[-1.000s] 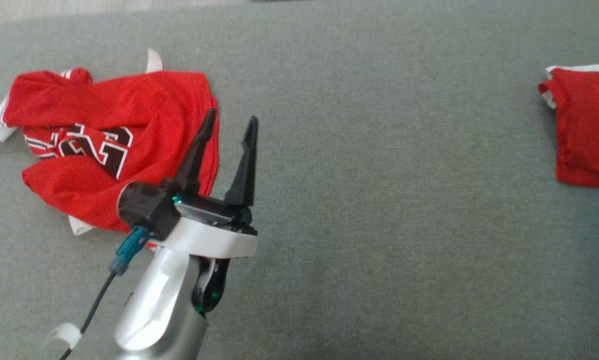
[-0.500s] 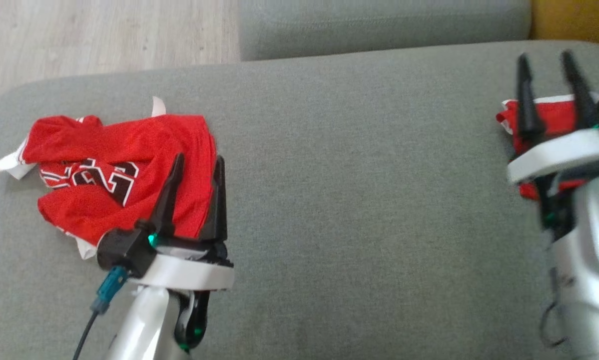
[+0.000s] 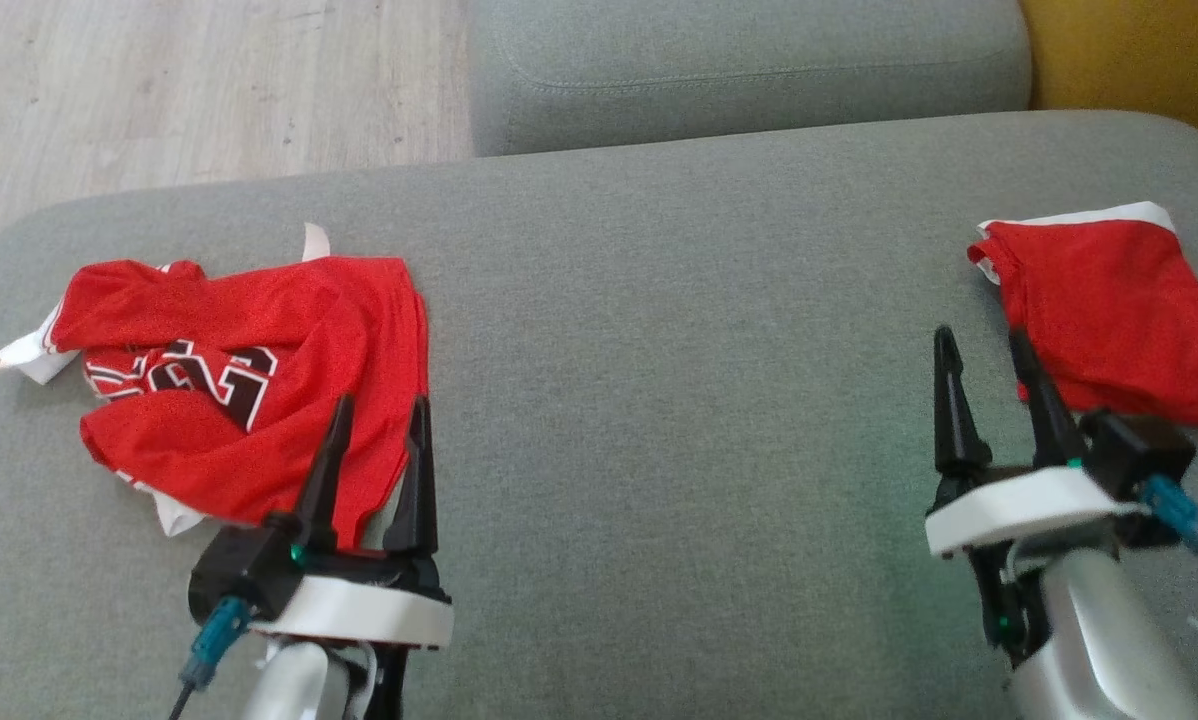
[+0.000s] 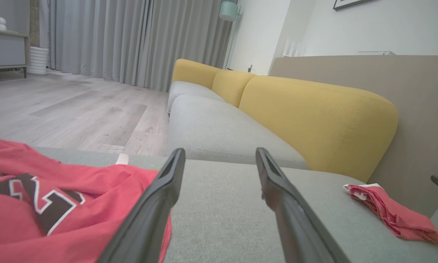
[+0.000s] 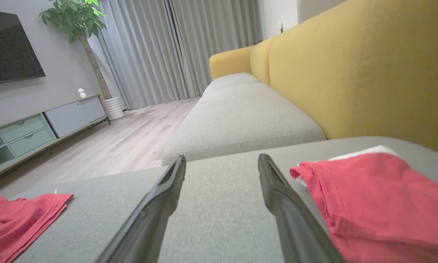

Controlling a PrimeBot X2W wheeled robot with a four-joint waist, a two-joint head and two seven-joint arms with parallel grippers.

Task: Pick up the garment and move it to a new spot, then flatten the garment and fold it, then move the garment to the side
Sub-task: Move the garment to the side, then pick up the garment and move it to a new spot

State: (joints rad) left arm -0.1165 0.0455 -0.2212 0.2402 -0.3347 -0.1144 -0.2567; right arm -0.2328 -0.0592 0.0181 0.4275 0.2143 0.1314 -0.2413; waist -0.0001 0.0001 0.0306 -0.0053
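Crumpled jersey [image 3: 249,380] sits on the left part of the grey cushion [image 3: 679,400], near its left edge. Its long axis runs left to right across my head view, bunched and not flat. The black-and-white number print faces up and is skewed, and white trim pokes out at the far left end and at the top edge. Folded red garment [image 3: 1109,310] is well apart from it on the right side of the same cushion. It's a compact piece with its white edge on the far side and its long axis slanting from upper left to lower right. My left gripper [image 3: 382,402] has its fingers spread wide with nothing between them, pointing away from me. In the head view they overlap the jersey's near right hem, and I cannot tell if they touch the cloth or hover over it. The left wrist view has the jersey edge running under the left-hand finger and bare cushion under the other. My right gripper [image 3: 982,337] is spread just as wide and holds nothing. Its tips are just beside the folded garment's near left corner, and the right wrist view shows plain cushion between the fingers. A second grey cushion [image 3: 749,70], a yellow backrest [image 3: 1139,60] and wood floor [image 3: 209,90] lie beyond.
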